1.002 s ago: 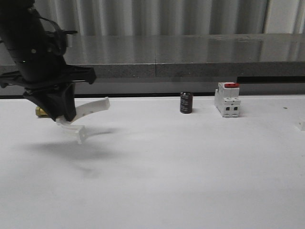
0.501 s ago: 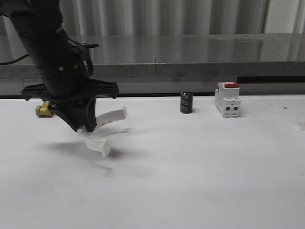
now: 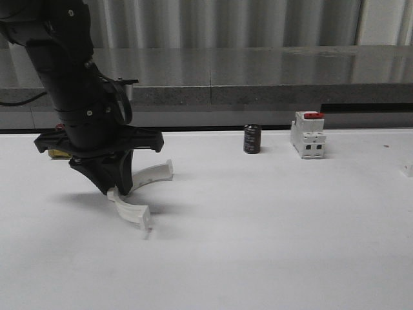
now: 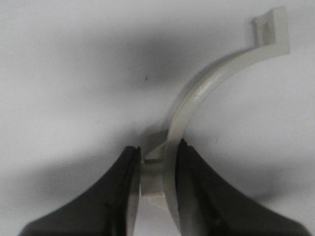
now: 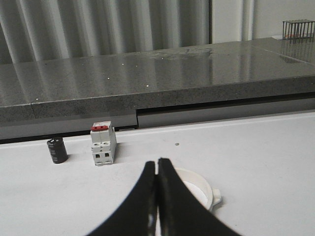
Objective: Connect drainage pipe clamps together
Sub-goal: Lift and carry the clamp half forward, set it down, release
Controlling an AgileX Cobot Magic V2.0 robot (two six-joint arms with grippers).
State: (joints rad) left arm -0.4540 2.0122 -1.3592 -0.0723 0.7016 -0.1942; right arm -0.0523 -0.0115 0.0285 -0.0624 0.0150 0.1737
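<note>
Left gripper [image 3: 118, 187] pinches one clamp [image 3: 139, 194] mid-arc, low end near the table [image 3: 271, 232]. You risk it pivoting in that narrow grip if the tab catches. Right gripper [image 5: 157, 196] is closed, empty; second clamp [image 5: 199, 189] lies just beyond it, well apart from the first.

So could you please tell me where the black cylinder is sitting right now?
In the front view the black cylinder stands upright at the table's far edge, right of centre, just left of the white switch with the red top; they do not touch.
</note>
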